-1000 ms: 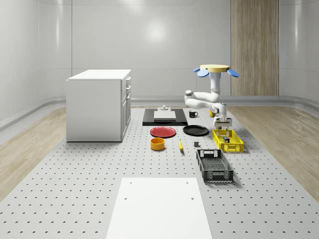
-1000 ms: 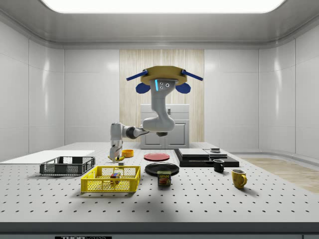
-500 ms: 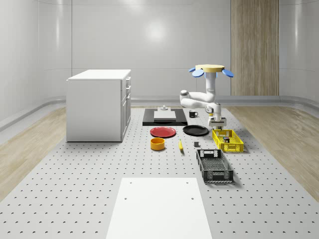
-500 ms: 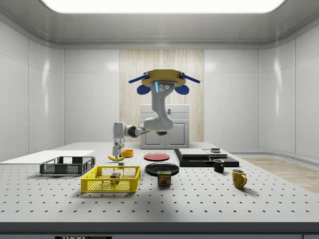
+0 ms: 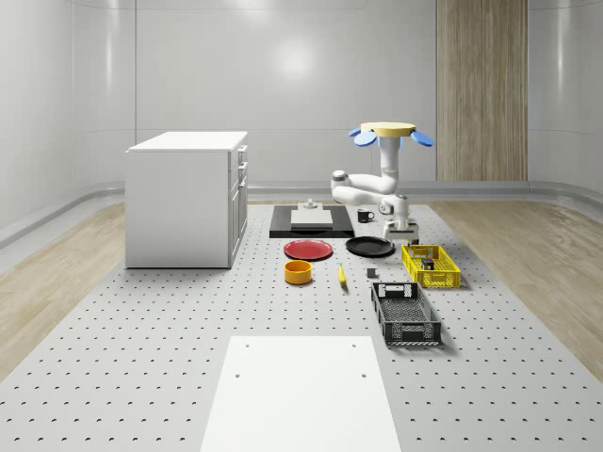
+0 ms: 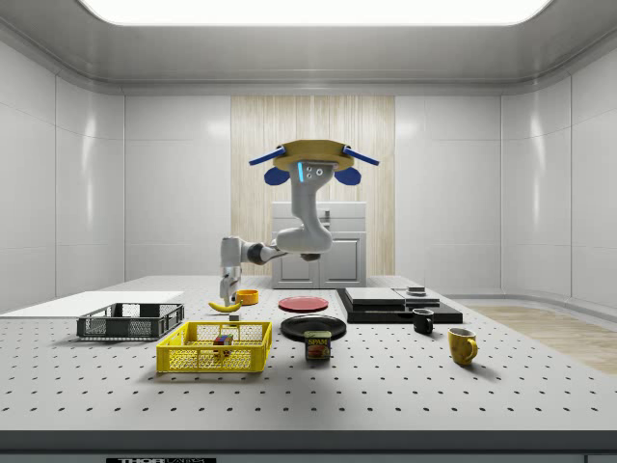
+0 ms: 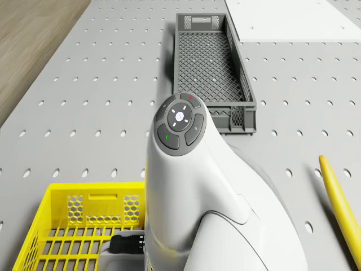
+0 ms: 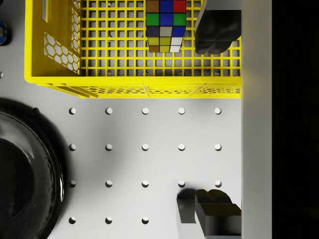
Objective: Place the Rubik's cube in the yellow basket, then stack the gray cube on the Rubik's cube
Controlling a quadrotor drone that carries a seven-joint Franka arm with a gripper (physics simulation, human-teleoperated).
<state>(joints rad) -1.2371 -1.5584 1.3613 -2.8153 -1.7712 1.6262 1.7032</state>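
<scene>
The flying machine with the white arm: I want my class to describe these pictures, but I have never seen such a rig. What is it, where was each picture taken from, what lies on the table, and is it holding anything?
It is a simulated drone with four rotors. It hovers above the table and carries a jointed white arm that ends in a two-finger gripper.

One picture looks down on the whole room and one looks from the side. One looks from the drone's body down along the arm, and one from the wrist along the gripper.

On the table are a yellow basket, a dark crate, a red plate, a black plate, an orange bowl and a banana.

The Rubik's cube already sits in the basket. The gripper is open and holds nothing. It hangs just outside the basket's wall, near the black plate.
</scene>
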